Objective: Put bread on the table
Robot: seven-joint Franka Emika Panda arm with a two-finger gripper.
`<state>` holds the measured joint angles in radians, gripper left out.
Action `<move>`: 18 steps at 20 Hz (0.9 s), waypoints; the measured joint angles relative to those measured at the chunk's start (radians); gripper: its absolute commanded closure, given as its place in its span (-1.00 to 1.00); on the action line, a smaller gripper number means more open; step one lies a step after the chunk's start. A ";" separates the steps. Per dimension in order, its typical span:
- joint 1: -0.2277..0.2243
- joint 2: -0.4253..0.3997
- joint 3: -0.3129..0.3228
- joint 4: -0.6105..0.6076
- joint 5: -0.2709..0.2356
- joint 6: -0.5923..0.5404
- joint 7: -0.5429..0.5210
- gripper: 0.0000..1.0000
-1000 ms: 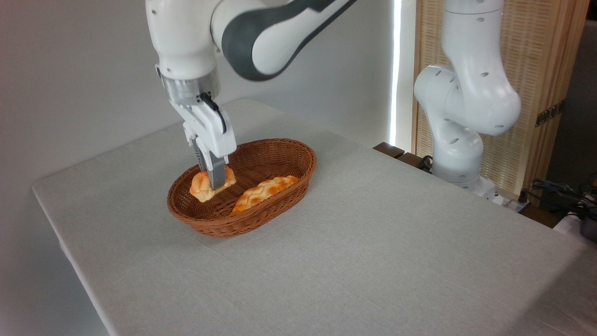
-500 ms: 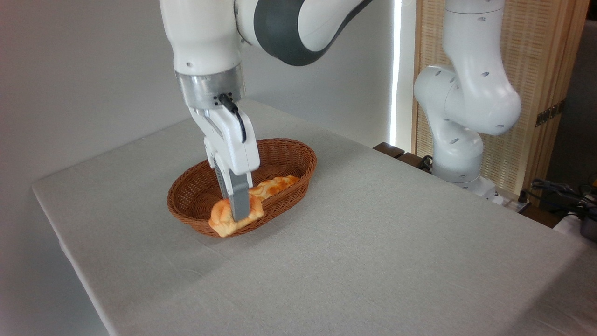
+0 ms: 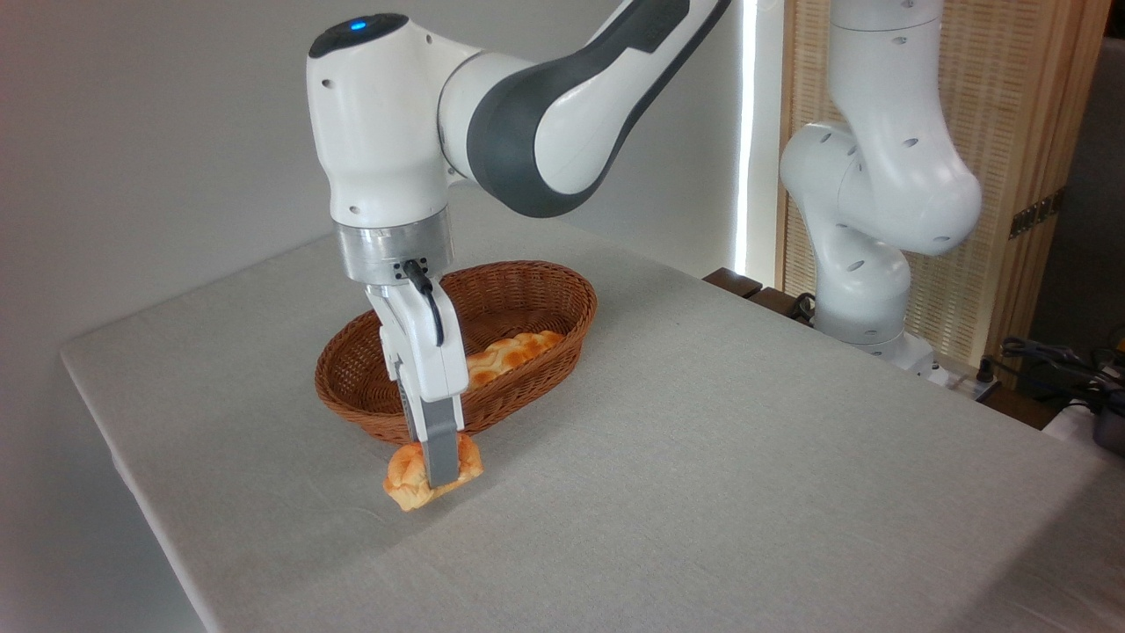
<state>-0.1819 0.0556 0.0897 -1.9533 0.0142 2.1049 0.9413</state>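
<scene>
The bread (image 3: 404, 476), a small golden-orange bun, is clamped in my gripper (image 3: 439, 470), which is shut on it. Bun and gripper are in front of the wicker basket, outside its near rim, low over the table (image 3: 703, 457). I cannot tell whether the bun's underside touches the grey-white cloth. The near finger (image 3: 442, 453) covers the middle of the bun.
The oval brown wicker basket (image 3: 527, 290) stands just behind the gripper and holds a longer braided golden loaf (image 3: 505, 353). The arm's white base (image 3: 870, 246) rises at the right, beyond the table's far edge. The table's left edge lies well to the left of the bun.
The gripper carried the bread out of the basket, over its near rim toward the camera, and lowered it toward the cloth in front of the basket.
</scene>
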 measured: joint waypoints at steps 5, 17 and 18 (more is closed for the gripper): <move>0.000 -0.002 -0.002 -0.001 0.001 0.000 0.000 -1.00; 0.148 -0.109 -0.049 0.220 -0.084 -0.386 -0.053 -1.00; 0.150 -0.108 -0.055 0.249 -0.086 -0.419 -0.087 -1.00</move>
<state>-0.0317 -0.0521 0.0347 -1.7041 -0.0720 1.6864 0.8545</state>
